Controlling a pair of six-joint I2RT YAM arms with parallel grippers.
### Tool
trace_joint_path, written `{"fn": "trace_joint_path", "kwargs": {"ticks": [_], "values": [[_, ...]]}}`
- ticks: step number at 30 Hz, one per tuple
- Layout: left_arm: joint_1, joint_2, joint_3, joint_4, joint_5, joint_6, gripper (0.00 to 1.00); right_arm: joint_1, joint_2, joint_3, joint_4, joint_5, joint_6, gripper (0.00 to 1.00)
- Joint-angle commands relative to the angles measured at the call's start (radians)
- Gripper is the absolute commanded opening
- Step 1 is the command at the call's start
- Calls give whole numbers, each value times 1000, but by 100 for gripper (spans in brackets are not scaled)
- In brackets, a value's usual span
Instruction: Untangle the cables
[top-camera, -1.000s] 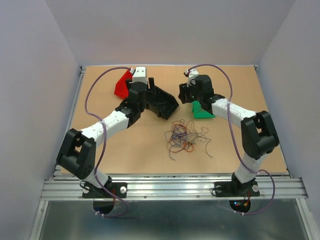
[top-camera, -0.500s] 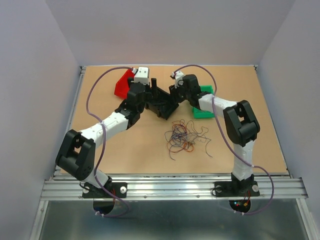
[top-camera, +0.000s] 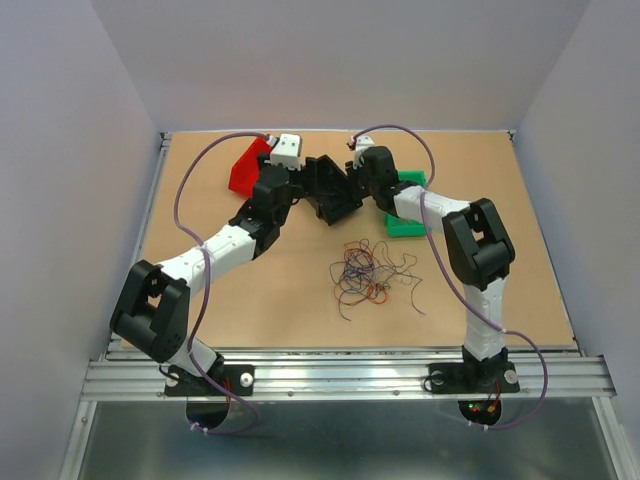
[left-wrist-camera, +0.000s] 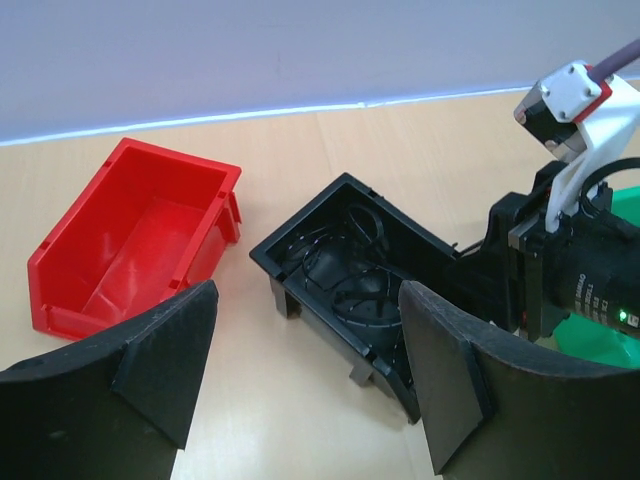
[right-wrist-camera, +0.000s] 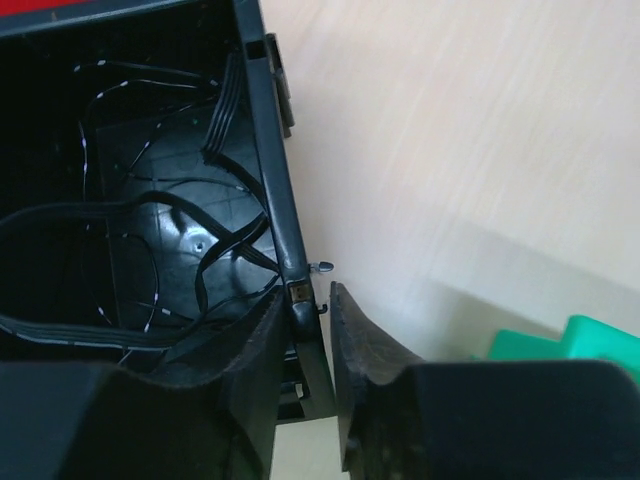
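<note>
Precariously, the right end effector (right-wrist-camera: 308, 330) pinches just one thin wall of the tilted black bin (left-wrist-camera: 340, 260); a slip would drop it. Nearby, the left end effector (left-wrist-camera: 308, 310) gapes apart.

The right arm (top-camera: 430, 208) has moved only a little in the overhead view, staying close to the black plastic open-topped bin (top-camera: 330, 188) at upper centre. The right arm's jaws, wider a second ago, have narrowed onto the bin's right-hand wall, one on each side. The bin now shows a smaller, more upright outline than before and sits slightly higher in the frame. We also see more of the green plastic bin (top-camera: 405, 222), which the arm covered earlier.
</note>
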Motion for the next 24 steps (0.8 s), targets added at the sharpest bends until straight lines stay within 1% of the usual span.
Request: {"fn": "trace_joint_path", "kwargs": {"ticks": [1, 2, 3, 4, 5, 6, 7, 10, 11, 12, 13, 14, 15, 16, 17, 18, 19, 20, 21, 22, 23, 24], "values": [[-4, -19, 4, 53, 63, 36, 86, 6, 5, 101, 69, 124, 40, 32], [-4, -16, 6, 50, 78, 39, 87, 6, 7, 106, 69, 143, 47, 37], [-4, -14, 4, 50, 106, 38, 89, 4, 2, 106, 69, 151, 47, 46], [-4, -17, -5, 50, 182, 93, 90, 4, -6, 92, 70, 143, 44, 62], [-4, -20, -9, 52, 221, 113, 92, 4, -18, 81, 74, 134, 47, 67], [-5, -31, -17, 52, 256, 127, 95, 4, -51, 63, 78, 108, 47, 70], [-4, -33, -29, 57, 340, 157, 95, 4, -70, 48, 87, 94, 47, 76], [-7, -40, -42, 57, 454, 191, 96, 4, -176, -23, 94, 59, 50, 79], [-16, -42, -46, 54, 526, 208, 96, 6, -208, -47, 95, 59, 53, 80], [-28, -40, -51, 53, 548, 223, 96, 6, -243, -95, 97, 66, 62, 80], [-42, -37, -54, 52, 595, 242, 96, 4, -322, -126, 98, 77, 65, 80], [-62, -36, -68, 57, 597, 263, 96, 4, -358, -153, 98, 85, 70, 81], [-117, -30, -77, 63, 594, 312, 96, 4, -403, -210, 98, 109, 73, 81], [-143, -25, -88, 67, 591, 335, 96, 4, -442, -238, 97, 132, 79, 81], [-171, -20, -101, 78, 601, 363, 95, 4, -528, -265, 95, 158, 89, 84], [-212, -8, -105, 78, 609, 395, 95, 4, -568, -297, 95, 193, 103, 87], [-231, 0, -106, 81, 630, 407, 95, 6, -607, -348, 90, 259, 125, 89], [-240, 7, -99, 80, 655, 414, 96, 3, -651, -371, 68, 291, 138, 89], [-258, 24, -80, 55, 713, 423, 96, 3, -723, -408, 37, 353, 158, 89], [-266, 35, -80, 55, 713, 431, 95, 3, -765, -408, 37, 379, 168, 89], [-277, 49, -53, 5, 767, 437, 94, 3, -800, -446, 12, 405, 174, 90], [-292, 72, -40, -14, 779, 446, 93, 3, -872, -463, 0, 428, 181, 90]]}}
